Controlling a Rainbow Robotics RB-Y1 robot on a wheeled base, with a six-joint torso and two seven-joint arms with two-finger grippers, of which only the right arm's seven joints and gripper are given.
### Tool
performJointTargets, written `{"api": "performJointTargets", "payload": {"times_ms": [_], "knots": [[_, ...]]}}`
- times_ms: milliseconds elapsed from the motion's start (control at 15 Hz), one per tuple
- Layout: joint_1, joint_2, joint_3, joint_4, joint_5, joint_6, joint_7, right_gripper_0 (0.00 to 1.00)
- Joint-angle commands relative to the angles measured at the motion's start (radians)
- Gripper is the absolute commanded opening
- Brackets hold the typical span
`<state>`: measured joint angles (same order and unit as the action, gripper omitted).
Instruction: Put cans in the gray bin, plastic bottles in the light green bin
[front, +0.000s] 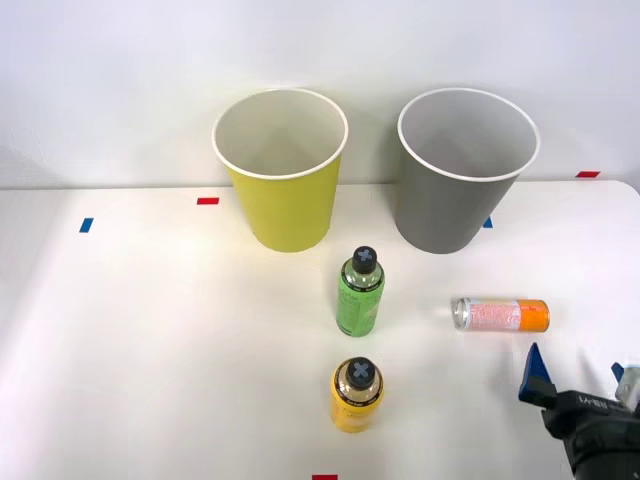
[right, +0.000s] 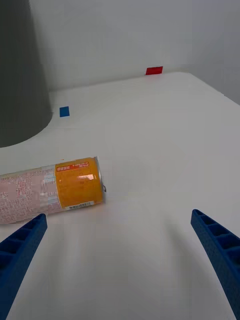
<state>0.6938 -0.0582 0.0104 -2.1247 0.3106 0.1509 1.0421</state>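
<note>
Currently the right gripper (front: 578, 378) sits at the lower right corner of the front view, its black body cut off by the frame edge; its blue ribbed fingers (right: 20, 247) stand wide apart with nothing between them.

Count: one slim drink can with silver end, pale pink-white middle and orange end (front: 501, 315); two small black-capped plastic bottles, one bright green (front: 360, 292), one yellow (front: 357, 393); two large cup-shaped bins.

The can lies on its side right of centre, near the gripper and apart from it. In the wrist view its silver end is cut off and its label print is too small to read. Both bottles stand upright at centre, the yellow one lower in the frame.

The yellow-green bin (front: 285, 200) and the gray bin (front: 450, 205) stand upright side by side, apart, in the upper half; their floors are hidden.

The white table (front: 150, 350) has bare room at lower left; its rounded corner shows at the right edge.
</note>
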Motion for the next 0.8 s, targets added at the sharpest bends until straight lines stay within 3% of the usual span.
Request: {"api": "performJointTargets", "payload": {"times_ms": [67,333,667,800], "knots": [[-0.131,-0.014,0.040,-0.185,-0.019,0.450,-0.024,1.00],[-0.241,-0.012,0.072,-0.379,-0.021,0.934,-0.060,1.00],[-0.402,-0.045,0.088,-0.397,-0.035,1.199,-0.307,1.00],[-0.473,-0.057,0.074,-0.397,-0.088,1.320,-0.439,1.00]]}}
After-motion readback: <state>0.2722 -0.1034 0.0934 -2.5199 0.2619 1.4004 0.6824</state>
